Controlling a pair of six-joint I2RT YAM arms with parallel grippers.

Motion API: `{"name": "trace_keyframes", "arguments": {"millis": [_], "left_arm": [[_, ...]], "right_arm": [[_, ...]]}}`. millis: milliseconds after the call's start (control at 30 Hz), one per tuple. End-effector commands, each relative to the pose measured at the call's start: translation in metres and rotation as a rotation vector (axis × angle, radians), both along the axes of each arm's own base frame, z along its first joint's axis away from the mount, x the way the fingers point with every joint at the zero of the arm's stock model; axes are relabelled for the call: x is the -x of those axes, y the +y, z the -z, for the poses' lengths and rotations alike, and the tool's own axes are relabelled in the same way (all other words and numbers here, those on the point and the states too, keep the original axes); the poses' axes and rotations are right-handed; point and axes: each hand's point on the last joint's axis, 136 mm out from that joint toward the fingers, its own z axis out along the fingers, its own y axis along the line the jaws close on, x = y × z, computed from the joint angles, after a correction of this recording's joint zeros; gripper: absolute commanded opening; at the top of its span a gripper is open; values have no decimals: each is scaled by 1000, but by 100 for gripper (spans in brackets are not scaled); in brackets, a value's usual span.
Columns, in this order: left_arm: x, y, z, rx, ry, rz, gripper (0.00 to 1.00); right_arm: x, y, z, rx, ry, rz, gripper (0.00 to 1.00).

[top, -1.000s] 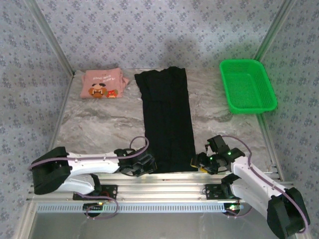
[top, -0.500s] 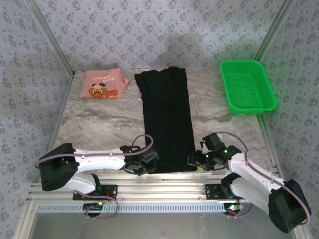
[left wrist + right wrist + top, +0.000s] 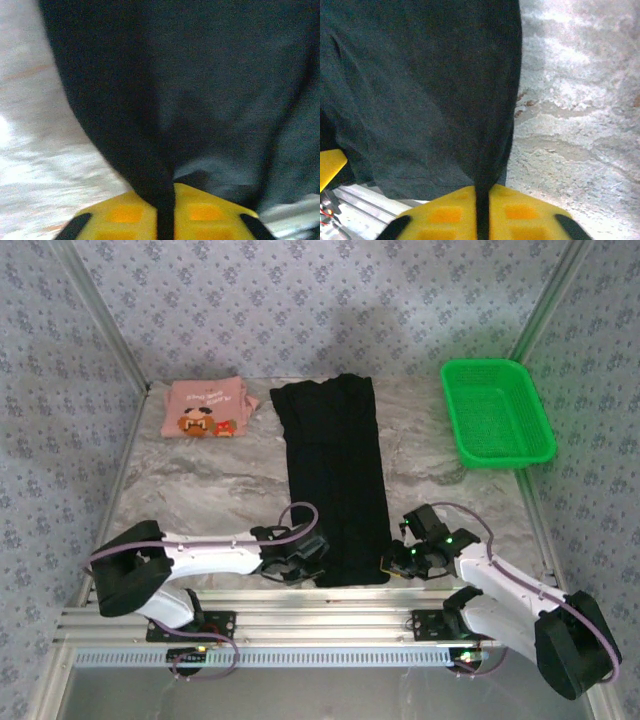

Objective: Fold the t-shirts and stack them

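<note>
1. Left gripper (image 3: 165,207): the yellow jaws are squeezed together, with a fold of the black t-shirt (image 3: 210,90) pinched in the thin seam between them.
2. Right gripper (image 3: 482,205): same story. The jaws are closed tight on a ridge of the same dark cloth, and the marbled table (image 3: 580,125) is bare just to the side.
3. From above, the left gripper sits at the shirt's near-left corner and the right gripper at its near-right corner. Both are low against the tabletop.
4. The black t-shirt lies as one long narrow strip, running from the near edge toward the far wall, mid-table.
5. The pink t-shirt (image 3: 205,408) is folded, face print up, at far left, just beside the strip's far end.
6. The green basket (image 3: 497,425) sits far right, well apart.
</note>
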Motion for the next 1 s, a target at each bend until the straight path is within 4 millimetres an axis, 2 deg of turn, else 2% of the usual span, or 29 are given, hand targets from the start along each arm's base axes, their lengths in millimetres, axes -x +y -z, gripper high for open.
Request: {"name": "trace_keyframes", "arguments": {"millis": [0,100,233,433,667,833,967], "left_arm": [[-18,-27,-34,147,-88,-7,6],[-19,-19,-43,138,-110,-13,0],[-9,-4,-46,117,-103,-19,0],[8,26,-33,69,-75,-54,0],[21,55,-20,-46,-61,-60,0],[17,56,-31,-33,-86,-75,0],[7,56,-52,-13,-128,-92,0]], "right_arm": [[-3,4,-7,-15,-2,0,9],[-4,4,-11,-17,-4,4,6],[-3,4,-14,-19,0,5,1],[0,6,-19,-41,17,23,0],[13,8,-18,-66,66,52,0],[6,14,-32,-77,45,44,0],[-7,20,-52,-76,12,19,0]]}}
